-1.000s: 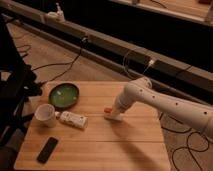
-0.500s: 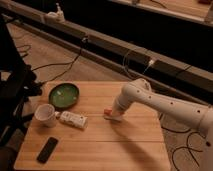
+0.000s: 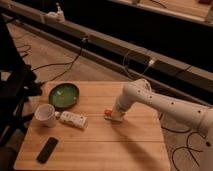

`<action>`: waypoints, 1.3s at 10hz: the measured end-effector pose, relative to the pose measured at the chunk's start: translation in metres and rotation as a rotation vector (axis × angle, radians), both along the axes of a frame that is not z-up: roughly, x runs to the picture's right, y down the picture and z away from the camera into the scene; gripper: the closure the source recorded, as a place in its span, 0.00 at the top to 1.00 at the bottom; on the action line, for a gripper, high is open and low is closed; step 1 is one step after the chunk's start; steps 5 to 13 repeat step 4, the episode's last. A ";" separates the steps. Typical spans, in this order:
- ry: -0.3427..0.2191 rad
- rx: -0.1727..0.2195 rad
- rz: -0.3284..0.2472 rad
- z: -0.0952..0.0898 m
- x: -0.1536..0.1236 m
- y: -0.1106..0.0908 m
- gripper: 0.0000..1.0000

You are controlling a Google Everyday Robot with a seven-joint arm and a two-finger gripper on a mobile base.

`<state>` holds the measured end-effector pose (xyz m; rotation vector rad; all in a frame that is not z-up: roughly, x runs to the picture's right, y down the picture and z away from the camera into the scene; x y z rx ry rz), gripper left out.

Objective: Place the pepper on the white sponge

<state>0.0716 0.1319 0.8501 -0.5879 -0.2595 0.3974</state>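
The end effector [image 3: 114, 113] hangs low over the counter [image 3: 130, 145]; the pepper [image 3: 108, 111] lies directly beneath it, on the white sponge [image 3: 114, 118]. The pepper could roll off when the arm lifts.

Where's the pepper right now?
The pepper sits mid-table under the gripper, on the white sponge, right of the white box.

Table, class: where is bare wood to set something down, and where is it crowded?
Free: the front right, between the phone and the table edge, and the back middle beyond the bowl. Crowded: the left, with mug and white box; the gripper sits mid-table at the pepper.
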 end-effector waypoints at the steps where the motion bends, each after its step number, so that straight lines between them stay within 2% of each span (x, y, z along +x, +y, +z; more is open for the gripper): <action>1: 0.003 0.011 0.003 -0.004 0.004 -0.005 0.70; 4: 0.006 0.036 0.020 -0.018 0.015 -0.016 0.70; 13: 0.006 0.036 0.020 -0.018 0.015 -0.016 0.70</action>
